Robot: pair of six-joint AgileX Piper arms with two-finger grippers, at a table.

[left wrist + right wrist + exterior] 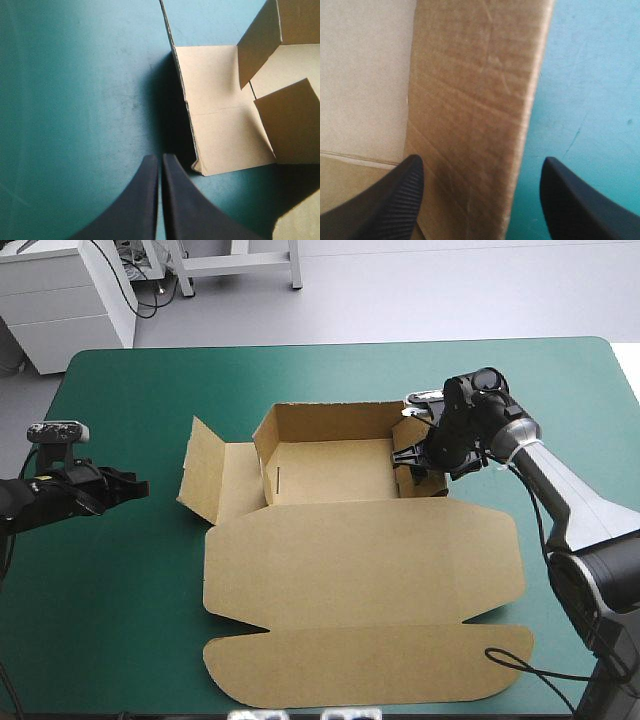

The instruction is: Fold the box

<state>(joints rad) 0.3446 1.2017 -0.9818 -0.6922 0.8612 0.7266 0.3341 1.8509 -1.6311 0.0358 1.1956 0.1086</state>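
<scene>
From the high view, the box [350, 540] lies in the middle of the tabletop [120, 590]. Its far part stands as an open tray with raised walls. Its lid lies flat on the near side of the tray, ending in a rounded flap. A side flap tilts up off the tray's left end. The right end effector [418, 454] is at the tray's right end wall, close to the near right corner. The left end effector [137, 488] hangs over bare tabletop, well apart from the box on its left side, pointing toward it.

In the left wrist view, the left end effector [160, 158] is clenched on nothing, its two black fingers [145, 200] meeting in one pointed arch. The box [225, 120] lies ahead of it and a little to one side, with the tilted side flap nearest and a tray corner beyond. The teal-green cover [75, 100] fills everything else.

In the right wrist view, the right end effector [481, 161] is released, its fingers [395, 200] standing wide apart. The box [475, 90] shows as one brown wall running between them. One finger is over the tray's inside and the other over the teal-green cover [590, 90] outside the wall. I cannot tell whether either finger touches the wall.
</scene>
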